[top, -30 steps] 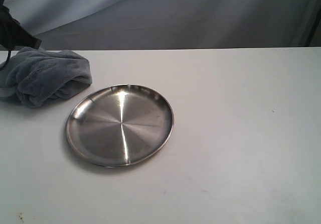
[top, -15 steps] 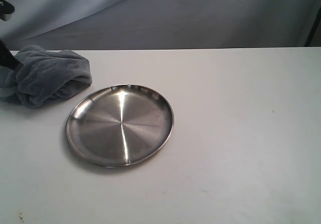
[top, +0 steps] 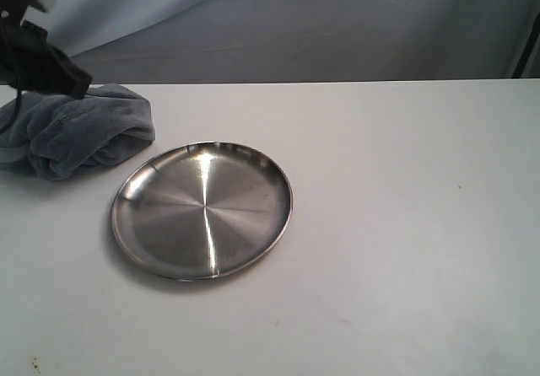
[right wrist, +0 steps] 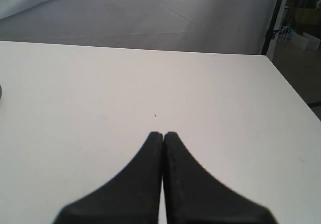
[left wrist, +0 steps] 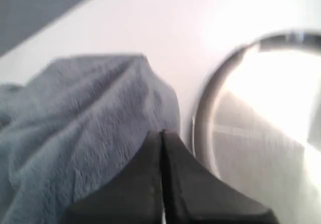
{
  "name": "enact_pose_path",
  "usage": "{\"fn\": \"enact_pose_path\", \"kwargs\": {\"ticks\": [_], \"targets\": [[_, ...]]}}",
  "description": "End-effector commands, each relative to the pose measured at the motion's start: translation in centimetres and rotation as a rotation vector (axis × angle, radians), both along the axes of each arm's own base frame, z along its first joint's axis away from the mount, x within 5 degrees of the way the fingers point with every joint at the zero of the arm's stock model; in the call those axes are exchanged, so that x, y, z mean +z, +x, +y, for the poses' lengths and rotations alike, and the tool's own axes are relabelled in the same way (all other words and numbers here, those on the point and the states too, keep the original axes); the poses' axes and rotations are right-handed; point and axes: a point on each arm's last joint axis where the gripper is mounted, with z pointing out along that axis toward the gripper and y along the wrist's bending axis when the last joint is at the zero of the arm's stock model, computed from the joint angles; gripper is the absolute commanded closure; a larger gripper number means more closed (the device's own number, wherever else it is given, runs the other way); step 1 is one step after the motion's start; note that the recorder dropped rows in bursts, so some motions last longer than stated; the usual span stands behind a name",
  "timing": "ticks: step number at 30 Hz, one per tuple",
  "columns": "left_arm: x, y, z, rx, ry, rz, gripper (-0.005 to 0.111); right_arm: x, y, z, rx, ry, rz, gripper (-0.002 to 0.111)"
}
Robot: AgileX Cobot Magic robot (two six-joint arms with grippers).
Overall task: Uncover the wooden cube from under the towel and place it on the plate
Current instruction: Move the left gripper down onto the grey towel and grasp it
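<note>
Barely begun: wooden cube unseen, towel [top: 80, 131] heaped beside bare plate [top: 202, 210]; left hand [left wrist: 161, 138], right hand [right wrist: 163, 136] closed, empty.

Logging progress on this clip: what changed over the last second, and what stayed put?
The left arm has swung back into the exterior view's upper left and now hangs over the towel's far edge. The left gripper is shut with nothing between the jaws. The towel stayed bunched beside the plate, the plate stayed bare, and no wooden cube shows.
</note>
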Motion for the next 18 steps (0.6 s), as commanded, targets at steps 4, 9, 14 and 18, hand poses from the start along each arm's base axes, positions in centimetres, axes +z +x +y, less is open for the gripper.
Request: {"fn": "enact_pose_path", "kwargs": {"ticks": [4,9,14,18], "targets": [[2.0,2.2,1.2,0.281,-0.112,-0.239,0.107,0.0,0.0,0.0,0.002,-0.003,-0.016,0.108],[2.1,2.4,2.2,0.317,-0.05,-0.281,0.107,0.0,0.0,0.0,0.002,-0.003,-0.016,0.108],[2.1,2.4,2.2,0.313,-0.045,-0.281,0.107,0.0,0.0,0.0,0.002,-0.003,-0.016,0.108],[2.1,2.5,2.8,0.339,-0.017,-0.305,0.107,0.0,0.0,0.0,0.002,-0.003,-0.016,0.108]]}}
